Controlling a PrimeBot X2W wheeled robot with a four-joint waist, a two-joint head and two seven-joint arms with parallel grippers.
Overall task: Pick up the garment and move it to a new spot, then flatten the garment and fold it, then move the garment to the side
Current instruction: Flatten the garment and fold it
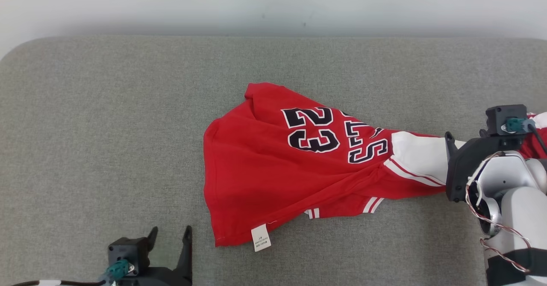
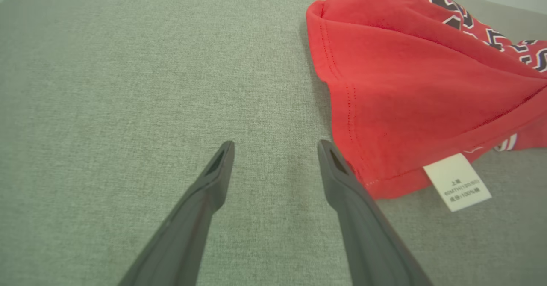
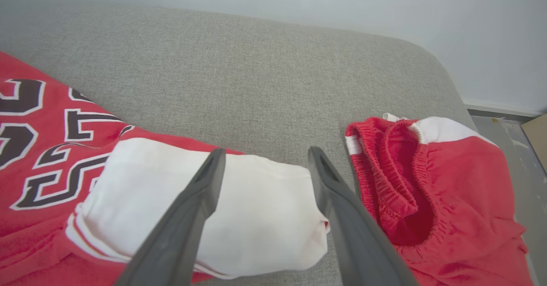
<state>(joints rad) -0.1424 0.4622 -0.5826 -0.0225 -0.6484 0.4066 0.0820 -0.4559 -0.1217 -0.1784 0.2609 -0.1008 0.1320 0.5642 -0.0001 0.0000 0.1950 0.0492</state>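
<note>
The red jersey (image 1: 265, 166) lay on the grey table (image 1: 107, 128), right of the middle. Its body was bunched and creased, the number 23 skewed, and the hem corner with the white label (image 1: 260, 237) was turned towards me. One white sleeve (image 1: 416, 157) stretched out to my right.

My right jaws (image 3: 265, 153) stood wide open directly over the end of that sleeve, one finger to each side, and they gripped nothing. Just beyond them lay a pair of red shorts (image 3: 461, 183), close to the sleeve tip but apart from it.

My left jaws (image 1: 171, 234) were fully open too and held nothing. They were low at the near edge, beside the jersey's label corner but not on it.

With the jersey lying in open space on the table, I judged the move to a new spot as probably done and the flattening as barely begun. The cloth was rumpled and the hem was drawn in. Spreading the body flat, folding it and moving it to the side were all left to do.
</note>
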